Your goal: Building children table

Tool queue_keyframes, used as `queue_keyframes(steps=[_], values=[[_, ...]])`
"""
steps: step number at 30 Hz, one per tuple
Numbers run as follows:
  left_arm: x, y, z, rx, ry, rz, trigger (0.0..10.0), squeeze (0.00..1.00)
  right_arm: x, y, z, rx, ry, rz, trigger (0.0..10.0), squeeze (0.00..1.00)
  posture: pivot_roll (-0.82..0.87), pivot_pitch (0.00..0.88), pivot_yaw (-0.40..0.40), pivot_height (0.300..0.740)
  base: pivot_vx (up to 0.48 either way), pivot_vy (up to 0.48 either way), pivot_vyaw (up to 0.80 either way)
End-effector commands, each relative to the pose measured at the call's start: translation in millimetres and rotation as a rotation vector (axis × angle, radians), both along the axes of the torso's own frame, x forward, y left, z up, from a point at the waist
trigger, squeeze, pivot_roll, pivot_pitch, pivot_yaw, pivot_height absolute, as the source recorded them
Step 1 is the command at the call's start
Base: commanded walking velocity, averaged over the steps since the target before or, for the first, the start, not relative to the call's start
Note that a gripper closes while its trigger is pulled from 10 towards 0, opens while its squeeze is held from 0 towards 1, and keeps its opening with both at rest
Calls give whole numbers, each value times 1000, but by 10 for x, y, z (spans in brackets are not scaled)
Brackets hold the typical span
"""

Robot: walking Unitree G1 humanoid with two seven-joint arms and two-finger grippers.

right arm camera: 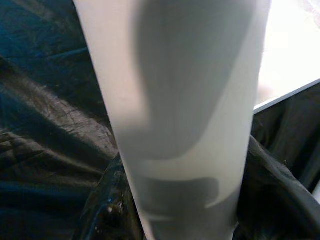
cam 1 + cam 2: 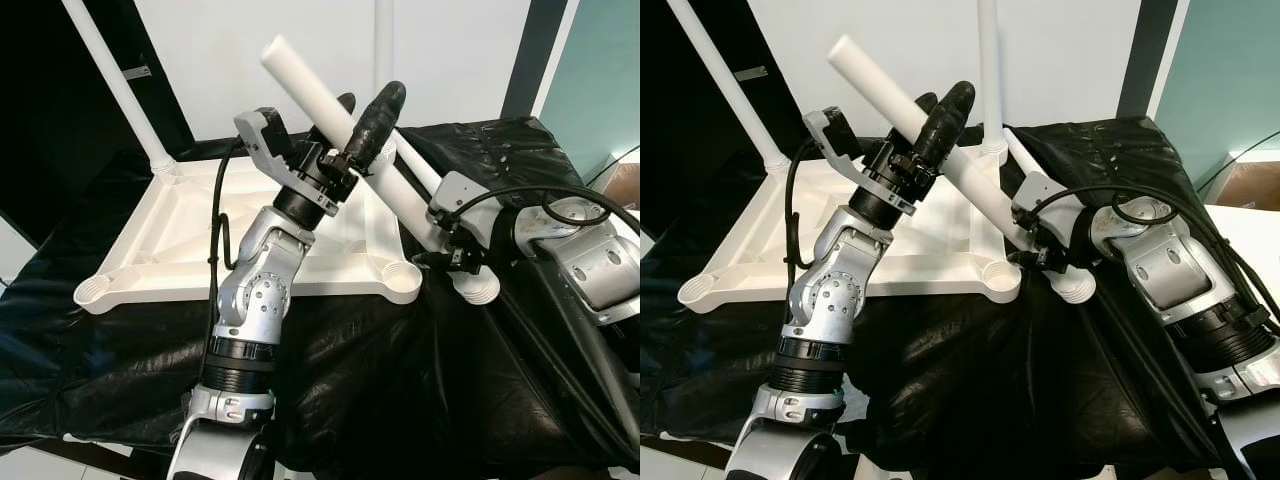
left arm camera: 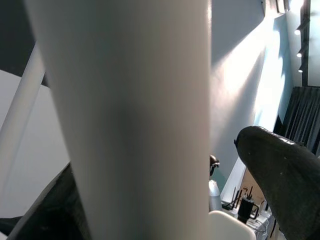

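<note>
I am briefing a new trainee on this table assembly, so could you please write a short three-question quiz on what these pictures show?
1. True or false: two legs already stand in the upturned white tabletop.
2. What do the left gripper and right gripper hold? A) one loose white leg B) the black cloth C) nothing
3. How many corner sockets along the tabletop's near edge have no leg in them?

Key: 1 true, at the far corners. 2 A, left gripper higher, right gripper near the flared end. 3 two.

Crumpled black sheet (image 2: pixel 400 380) over the surface, white wall (image 2: pixel 450 60) behind
</note>
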State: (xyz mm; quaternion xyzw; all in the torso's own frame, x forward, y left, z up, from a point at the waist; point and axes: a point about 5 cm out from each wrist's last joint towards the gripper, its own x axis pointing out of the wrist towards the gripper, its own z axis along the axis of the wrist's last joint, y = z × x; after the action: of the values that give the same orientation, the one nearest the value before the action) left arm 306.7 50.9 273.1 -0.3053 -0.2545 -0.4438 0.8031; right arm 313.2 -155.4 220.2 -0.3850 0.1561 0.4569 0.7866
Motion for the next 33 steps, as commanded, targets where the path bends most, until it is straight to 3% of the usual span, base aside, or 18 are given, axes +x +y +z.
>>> queue_keyframes(steps=[1,3,4,5,9,10,16,28,29,33], values=[[-73,-8,27,22,-92,-82,10000,0,-5,60,60,-4,-11,43,0,0,-121,0,109,740,0,0,0],[-72,-13,20,30,-89,-84,10000,0,-11,72,58,-5,-3,59,0,0,-118,0,111,740,0,0,0],[-79,-19,-5,48,-87,-95,0,0,3,93,49,-5,-4,70,0,0,-114,0,115,740,0,0,0],[-86,-19,-12,53,-88,-103,0,0,42,99,60,1,-34,45,2745,0,-115,0,118,740,0,0,0],[-92,-18,-15,55,-90,-108,0,0,71,100,70,5,-57,26,2745,0,-115,0,118,740,0,0,0],[-95,-19,-17,57,-92,-111,0,0,111,98,82,7,-93,-7,10000,0,-115,0,118,740,0,0,0],[-88,-12,-14,59,-99,-106,0,0,123,188,48,14,-191,-97,10000,0,-119,0,124,740,0,0,0],[-93,-34,-23,64,-98,-120,0,0,88,188,28,14,-235,-148,10000,0,-129,0,129,740,0,0,0],[-94,-35,-27,67,-98,-118,0,0,98,184,41,28,-256,-174,10000,1000,-125,0,124,740,0,0,0],[-89,-28,-41,75,-93,-108,0,0,107,193,95,35,-342,-223,10000,1000,-123,0,122,740,0,0,0]])
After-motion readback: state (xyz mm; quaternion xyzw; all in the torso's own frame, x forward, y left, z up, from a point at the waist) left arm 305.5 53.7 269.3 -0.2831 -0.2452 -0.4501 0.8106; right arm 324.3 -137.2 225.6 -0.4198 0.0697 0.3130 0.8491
